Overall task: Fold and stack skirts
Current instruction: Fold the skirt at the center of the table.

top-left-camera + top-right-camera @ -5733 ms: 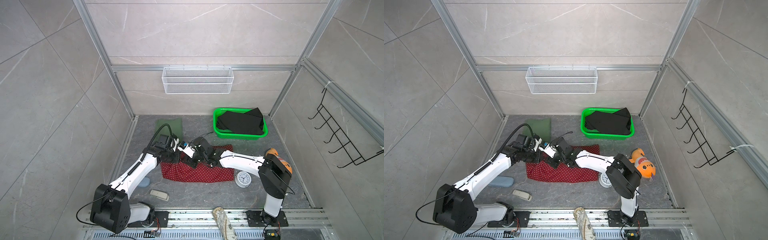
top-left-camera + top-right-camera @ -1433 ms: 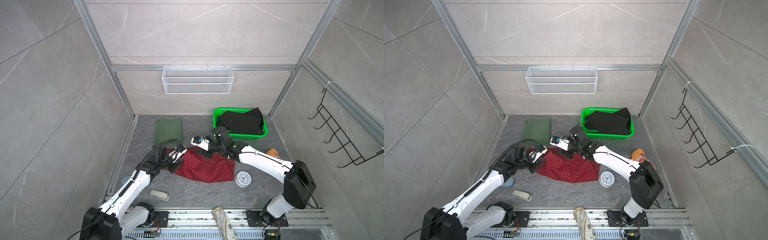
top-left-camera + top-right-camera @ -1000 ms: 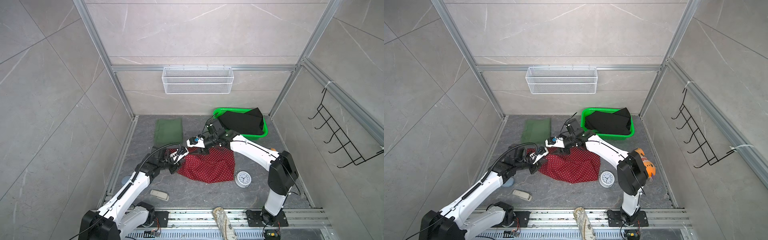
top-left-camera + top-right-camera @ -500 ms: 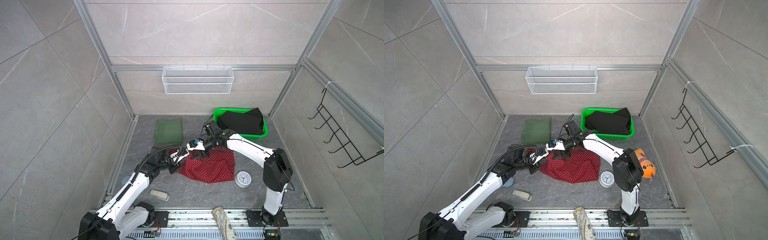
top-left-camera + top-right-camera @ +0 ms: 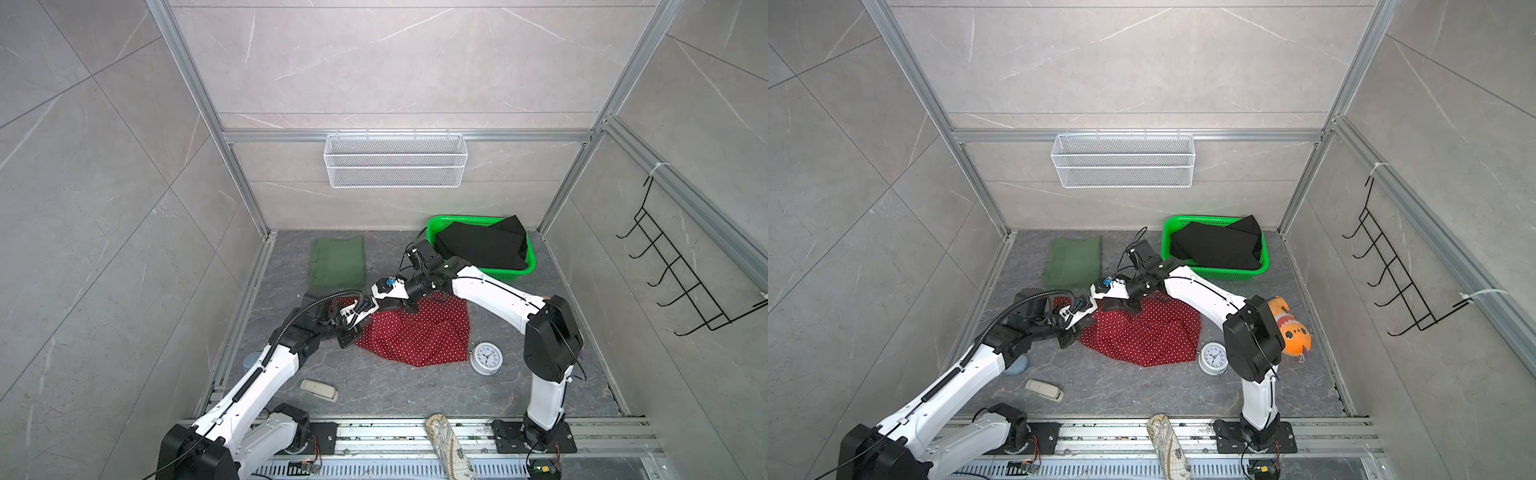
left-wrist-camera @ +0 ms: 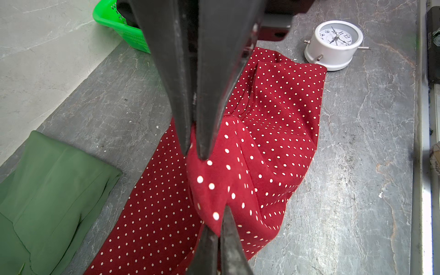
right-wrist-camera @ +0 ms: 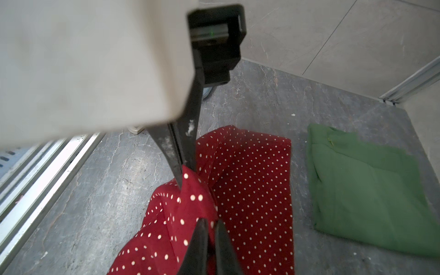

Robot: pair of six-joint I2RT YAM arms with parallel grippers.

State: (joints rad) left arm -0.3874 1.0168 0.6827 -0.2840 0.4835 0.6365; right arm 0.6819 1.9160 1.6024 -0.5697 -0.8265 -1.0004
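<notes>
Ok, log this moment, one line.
left gripper: shut on red skirt; right gripper: shut on it; green skirt: folded; black skirt: in basket

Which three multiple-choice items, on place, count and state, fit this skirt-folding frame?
1. Where is the black skirt? A) in the green basket B) flat on the floor C) held by a gripper
2. How many skirts show? A) two B) three C) four
3. The left gripper and right gripper are: A) both open B) both shut on the red dotted skirt C) one open
Key: 1 A: black cloth fills the basket. 2 B: olive skirt, red, black. 3 B: wrist views show shut tips pinching dotted cloth.
</notes>
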